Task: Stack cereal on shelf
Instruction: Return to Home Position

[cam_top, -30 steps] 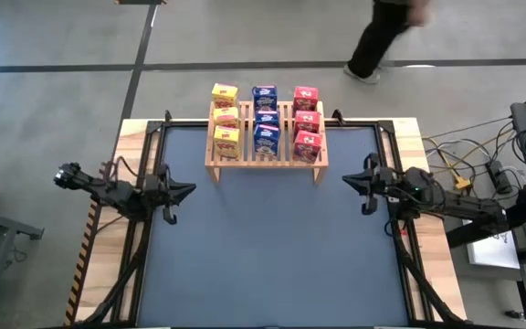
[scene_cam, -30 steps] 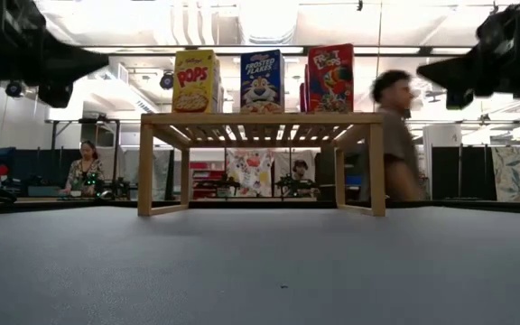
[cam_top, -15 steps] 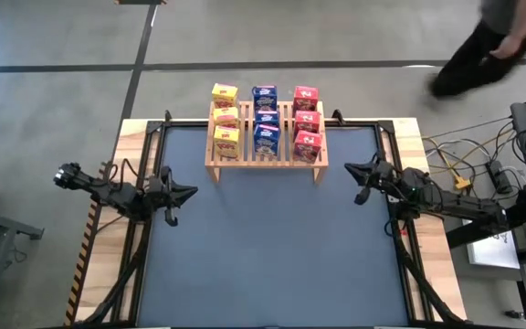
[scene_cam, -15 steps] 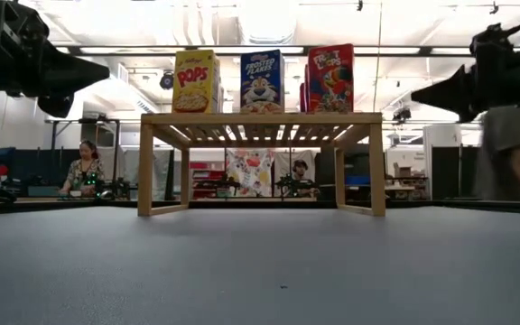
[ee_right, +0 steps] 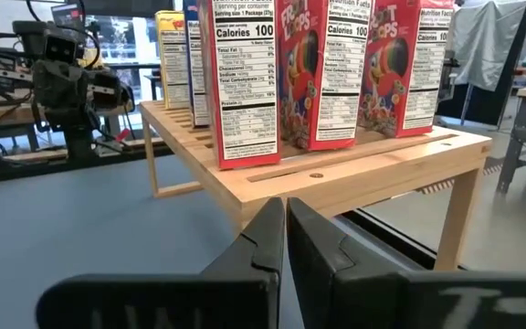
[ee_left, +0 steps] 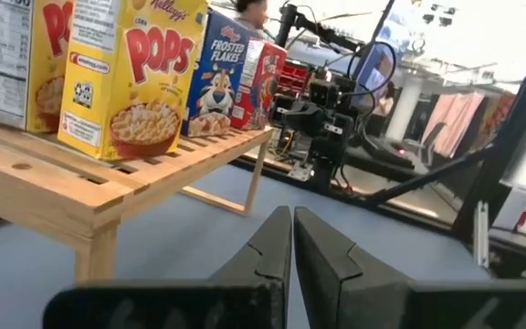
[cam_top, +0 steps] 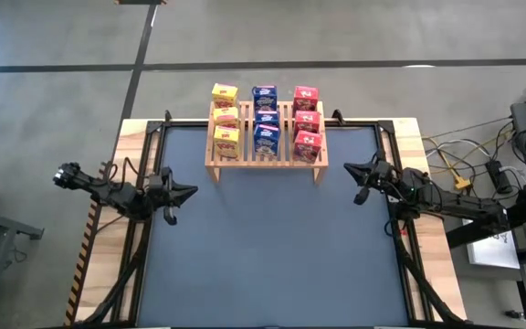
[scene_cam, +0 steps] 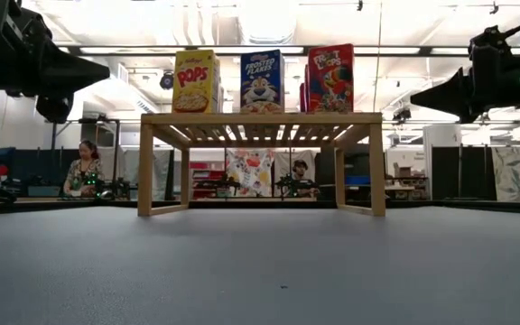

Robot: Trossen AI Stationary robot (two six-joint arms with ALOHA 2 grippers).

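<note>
— Drifting back since a second ago: noting the right gripper (cam_top: 352, 174) now sitting a touch nearer the far edge of the table (cam_top: 263, 247), and the walker gone from the floor beyond.

— Asking about its fingers, then.

— Seeing the fingers (ee_right: 263, 236) pressing together in the right wrist view, pinching nothing.

— Hovering where?

— Hanging above the table's right edge, pointing inward, well apart from the shelf (cam_top: 246, 146).

— And checking the other arm?

— Finding the left gripper (cam_top: 188, 192) hanging above the left edge, also pointing inward, with both dark tips likewise pressing together and gripping nothing.

— Asking after the cereal (cam_top: 265, 137).

— Standing upright on the shelf, all nine boxes, lining up in three rows running front to back: yellow boxes (cam_top: 226, 117) at the left, blue boxes (cam_top: 265, 94) in the middle, red boxes (cam_top: 306, 119) at the right. Facing the low camera with printed fronts, one colour behind another.

— Placing the shelf itself?

— Sitting at the middle of the table's far edge, resting on its short side legs, lying between the two arms' sides but touching neither gripper. Showing, under its slats in the low view, the room behind, with a seated person (scene_cam: 84, 167) off to the left.
</note>
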